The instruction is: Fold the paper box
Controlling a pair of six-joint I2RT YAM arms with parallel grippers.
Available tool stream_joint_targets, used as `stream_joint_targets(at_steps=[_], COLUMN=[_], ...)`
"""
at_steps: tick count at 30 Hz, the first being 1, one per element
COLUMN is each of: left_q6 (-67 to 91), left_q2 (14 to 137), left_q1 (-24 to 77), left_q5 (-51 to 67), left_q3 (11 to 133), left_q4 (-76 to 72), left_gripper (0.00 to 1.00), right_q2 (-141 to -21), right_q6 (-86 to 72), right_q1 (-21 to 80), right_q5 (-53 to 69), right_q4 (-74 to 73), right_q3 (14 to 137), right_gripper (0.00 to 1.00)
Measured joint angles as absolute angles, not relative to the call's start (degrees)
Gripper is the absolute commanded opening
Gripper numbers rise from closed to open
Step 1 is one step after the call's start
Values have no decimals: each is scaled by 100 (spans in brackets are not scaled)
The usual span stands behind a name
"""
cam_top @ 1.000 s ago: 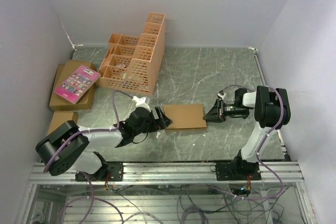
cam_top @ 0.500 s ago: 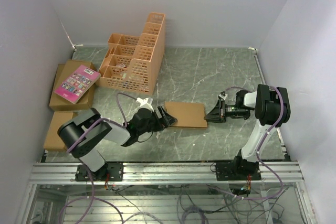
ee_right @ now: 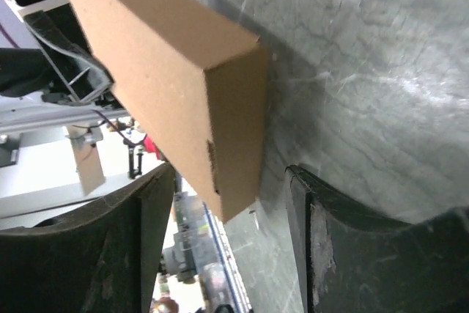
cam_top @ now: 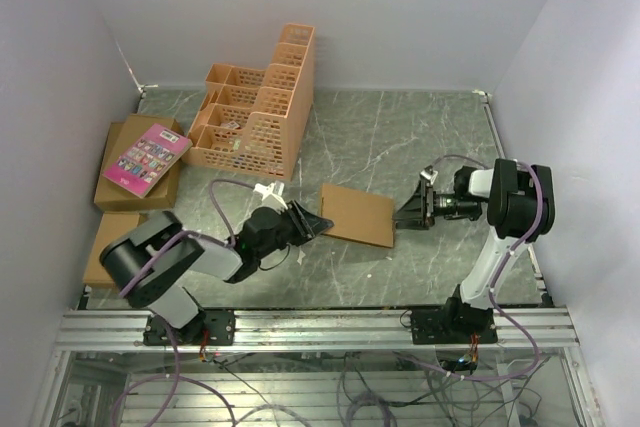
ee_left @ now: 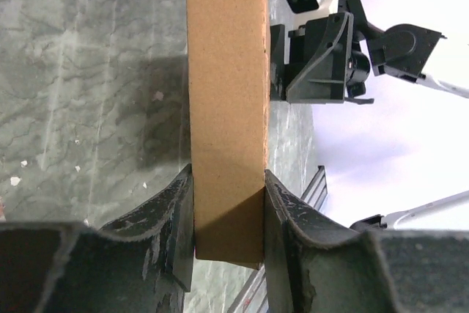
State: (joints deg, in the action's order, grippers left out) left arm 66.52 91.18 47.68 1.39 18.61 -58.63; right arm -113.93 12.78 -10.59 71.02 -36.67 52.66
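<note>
Your plain brown corrugated-cardboard paper box hangs between the two arms, seemingly raised slightly off the grey marbled bench. The left pincer is clamped across one end, a finger on each face. The right pincer stands apart, the opposite corner untouched between its fingers. Expect the box to be light, stiff across its panels and easily crushed, so grip the edges beside a crease, gently.

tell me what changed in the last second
The left gripper closed on the left end of the paper box, while the right gripper opened and let go of its right end. The box swung askew. The orange crate and pink book stayed put.
</note>
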Motion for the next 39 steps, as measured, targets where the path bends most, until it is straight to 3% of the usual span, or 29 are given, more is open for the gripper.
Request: stream_joint_targets(at_steps=[3, 8, 11, 15, 20, 24, 29, 33, 39], left_q6=[6429, 5787, 5262, 4550, 3743, 3297, 2707, 2329, 2158], left_q2=[8447, 6904, 6243, 6270, 7660, 9585, 11819, 12862, 13021], left_q1=[4768, 4810, 4845, 5017, 5948, 6646, 6991, 7081, 7188], left_q5=[123, -139, -515, -1243, -2814, -4077, -5089, -5426, -5472], left_q3=[1839, 2316, 3264, 4893, 7596, 9767, 11640, 12258, 12184], left_q4=[-5236, -2958, -952, 1280, 3868, 5719, 7242, 7828, 7900], left_gripper=[27, 23, 21, 21, 21, 13, 14, 29, 74], right_q2=[-11260, -10656, -10075, -9282, -8851, -8853, -8853, -8853, -8853], right_q6=[1710, 2176, 2202, 2034, 1796, 1712, 1684, 1686, 1708], right_q1=[-1232, -1662, -1796, -1802, -1863, -2115, -2499, -2646, -2740], right_q5=[7091, 7081, 6971, 6785, 6573, 6488, 6479, 6517, 6637], right_q4=[-3881, -4200, -4165, -3861, -3538, -3457, -3450, -3454, -3509], right_q3=[5389, 5489, 5487, 5406, 5319, 5301, 5293, 5290, 5290], right_gripper=[62, 62, 63, 63, 63, 63, 63, 63, 63])
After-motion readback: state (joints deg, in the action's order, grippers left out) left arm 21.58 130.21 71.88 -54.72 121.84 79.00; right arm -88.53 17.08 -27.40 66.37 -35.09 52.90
